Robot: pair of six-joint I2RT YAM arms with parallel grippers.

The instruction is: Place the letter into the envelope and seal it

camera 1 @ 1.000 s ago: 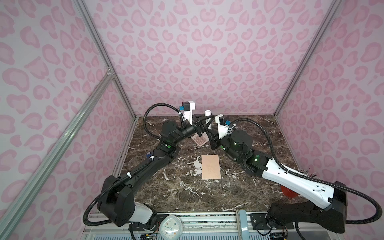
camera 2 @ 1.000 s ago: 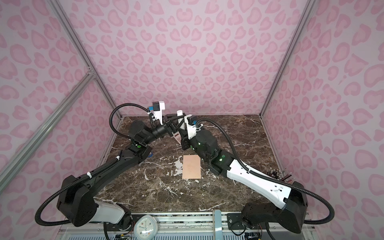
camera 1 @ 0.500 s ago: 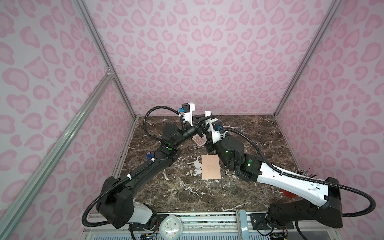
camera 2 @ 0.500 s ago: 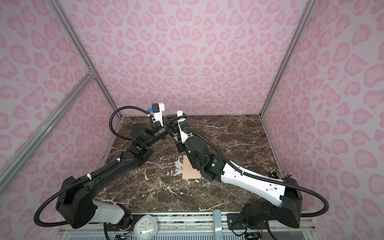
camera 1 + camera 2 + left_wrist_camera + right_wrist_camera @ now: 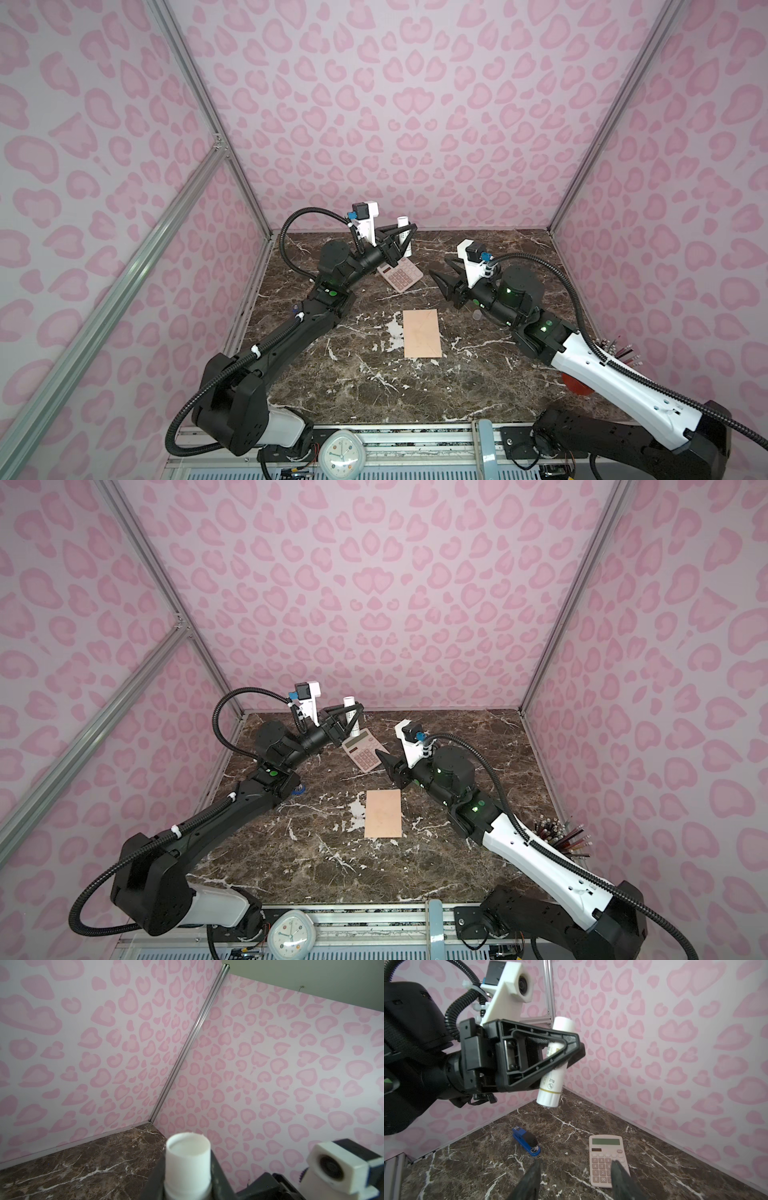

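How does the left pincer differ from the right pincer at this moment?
The left pincer is shut on a white glue stick; the right pincer is open and holds nothing. The left pincer reaches toward the back wall; the right pincer points toward the calculator. Both are black.

We see the flat peach paper envelope (image 5: 422, 338) lying in the middle of the dark marble table (image 5: 353, 395). The pink plastic calculator (image 5: 400, 276) lies behind it, a bit to the left. The white round glue stick (image 5: 404, 235) is up in the air behind the calculator. The blue plastic stapler (image 5: 526, 1142) lies left of the calculator, apart from it.
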